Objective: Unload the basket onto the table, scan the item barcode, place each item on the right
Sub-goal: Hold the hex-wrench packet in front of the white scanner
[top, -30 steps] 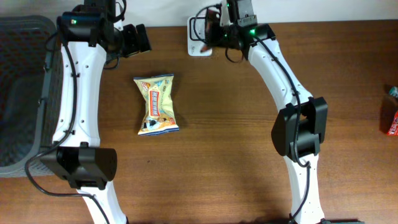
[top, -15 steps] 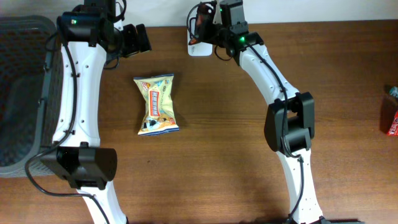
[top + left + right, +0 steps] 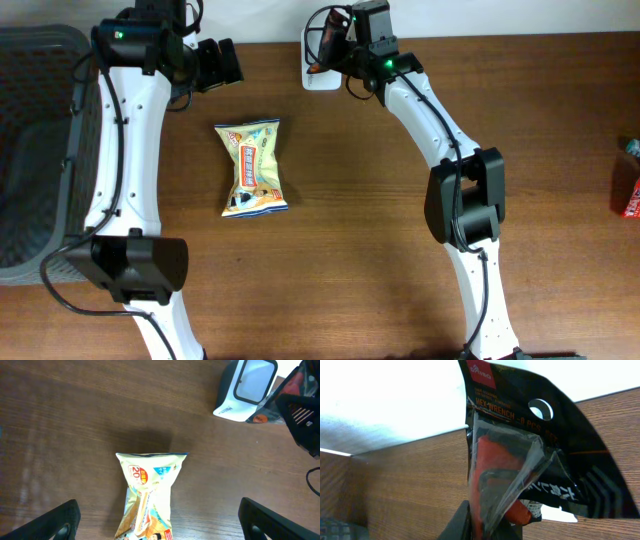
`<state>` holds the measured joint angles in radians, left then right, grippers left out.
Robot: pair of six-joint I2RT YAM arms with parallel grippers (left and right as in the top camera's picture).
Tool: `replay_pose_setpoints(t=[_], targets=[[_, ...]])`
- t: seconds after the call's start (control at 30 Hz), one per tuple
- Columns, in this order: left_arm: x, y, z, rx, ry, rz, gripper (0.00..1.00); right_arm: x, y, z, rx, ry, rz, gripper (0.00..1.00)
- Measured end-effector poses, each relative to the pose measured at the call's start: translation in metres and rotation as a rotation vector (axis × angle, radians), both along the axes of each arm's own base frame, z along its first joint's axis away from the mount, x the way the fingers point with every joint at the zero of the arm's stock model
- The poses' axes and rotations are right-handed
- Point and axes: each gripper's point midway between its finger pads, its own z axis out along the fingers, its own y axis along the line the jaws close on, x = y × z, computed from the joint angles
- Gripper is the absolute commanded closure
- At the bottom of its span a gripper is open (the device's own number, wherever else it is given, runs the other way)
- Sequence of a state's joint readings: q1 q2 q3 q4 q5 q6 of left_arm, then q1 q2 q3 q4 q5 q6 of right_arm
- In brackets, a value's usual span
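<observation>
A: Where is the item right now?

B: The black plastic hex-wrench packet, with a red holder inside, is pinched at its lower edge by the right end effector, jaws nearly together on it. It hangs at the far edge of the brown wooden worktop, just over the white barcode scanner with the dark window.

A: And the other arm?

B: The left end effector is spread wide and holds nothing. It sits near the yellow crinkled snack bag, which lies flat, apart from the scanner.

A: How should the scan be done well?

B: I'd turn the barcode face squarely toward the scanner window and present it slowly. The film looks glossy and creased, so glare may hide the code, and a slight tilt should help. I can't tell which side carries the barcode. The grip should be firm, since the packet looks free to swing.
</observation>
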<state>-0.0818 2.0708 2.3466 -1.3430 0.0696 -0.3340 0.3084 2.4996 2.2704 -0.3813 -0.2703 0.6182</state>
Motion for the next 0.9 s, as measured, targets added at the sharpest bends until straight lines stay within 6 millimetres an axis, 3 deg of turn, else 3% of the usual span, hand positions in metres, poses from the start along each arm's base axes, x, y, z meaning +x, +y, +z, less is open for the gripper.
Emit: replay_pose_setpoints(t=[0.27,0.5,0.77,0.9], targets=[[0.000,0.000,0.000,0.000,0.000,0.000,0.01,0.005,0.013,0.014,0.033,-0.054,-0.005,0.91],[0.000,0.000,0.000,0.000,0.000,0.000,0.01,-0.003,0.032,0.001,0.025,-0.037,0.017,0.92],[0.000,0.000,0.000,0.000,0.000,0.000,0.01,-0.001,0.028,-0.009,0.004,-0.028,0.014,0.96],[0.000,0.000,0.000,0.000,0.000,0.000,0.01,-0.007,0.018,-0.022,-0.034,0.023,0.017,0.92]])
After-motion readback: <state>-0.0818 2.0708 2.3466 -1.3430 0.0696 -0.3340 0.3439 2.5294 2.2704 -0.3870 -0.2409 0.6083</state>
